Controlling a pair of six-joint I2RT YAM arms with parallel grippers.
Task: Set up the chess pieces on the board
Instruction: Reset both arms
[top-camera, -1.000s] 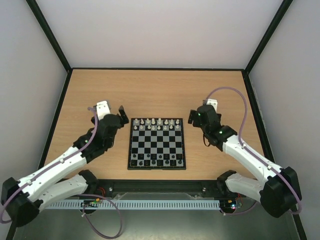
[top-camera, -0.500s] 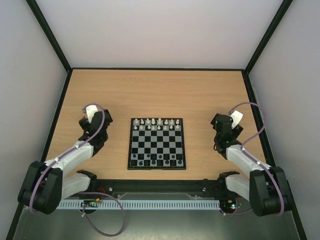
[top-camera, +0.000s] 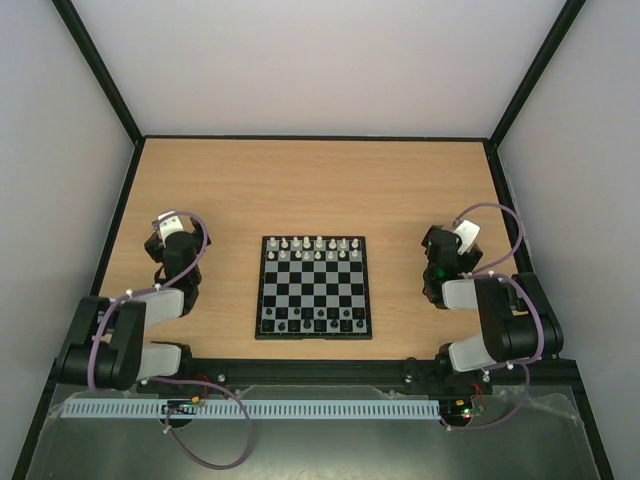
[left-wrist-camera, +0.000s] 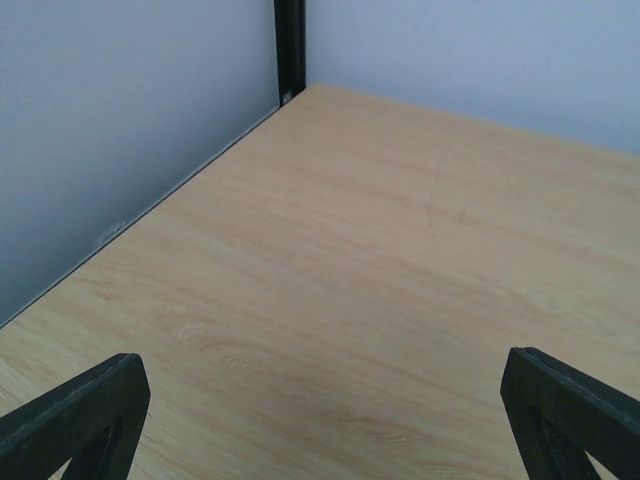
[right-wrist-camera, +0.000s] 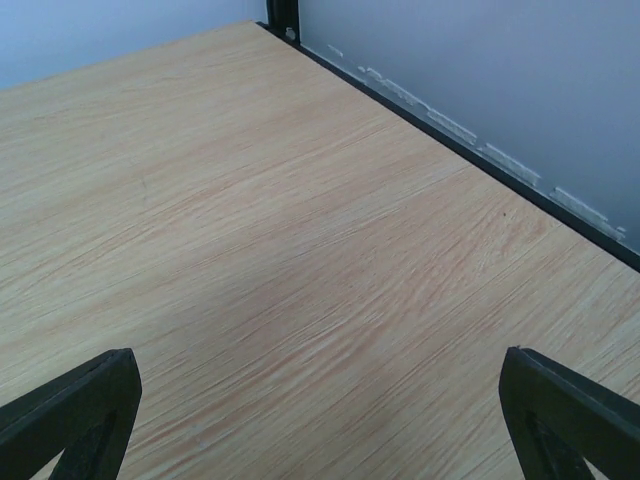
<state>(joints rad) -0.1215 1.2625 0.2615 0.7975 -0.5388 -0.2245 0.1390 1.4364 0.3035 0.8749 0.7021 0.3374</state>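
Hard to read: the chess pieces (top-camera: 318, 246) are tiny pale figures in the top view. Their kinds cannot be told apart, nor whether every square of their rows is filled.
Board: the board (top-camera: 314, 287) lies flat at the middle of the table (top-camera: 320, 180), between the two arms and touching neither.
Pale pieces: they stand in two rows along the board's 12 o'clock edge.
Dark pieces: the black pieces (top-camera: 312, 318) sit along the 6 o'clock edge, nearly lost against the dark squares.
Cut off, left: in the left wrist view only two black fingers (left-wrist-camera: 80, 415) show, clipped by the lower edge at 7 and 5 o'clock.
Cut off, right: two black fingers (right-wrist-camera: 565, 410) show the same way, at the lower corners.
Left gripper: the left gripper (left-wrist-camera: 320, 415) has its fingers spread wide with only bare wood between them. It faces the corner post (left-wrist-camera: 290, 45) at 12 o'clock.
Right gripper: the right gripper (right-wrist-camera: 320, 415) is likewise spread wide and holds nothing.
From above: both pairs of fingers show to either side of the wrists.
Left arm: the left arm (top-camera: 130, 325) is folded back on itself at 9 o'clock of the board, its wrist well apart from the board.
Right arm: the right arm (top-camera: 500, 320) is folded at 3 o'clock, a mirror of the left.
Cable: a purple cable (top-camera: 490, 210) loops over the right wrist.
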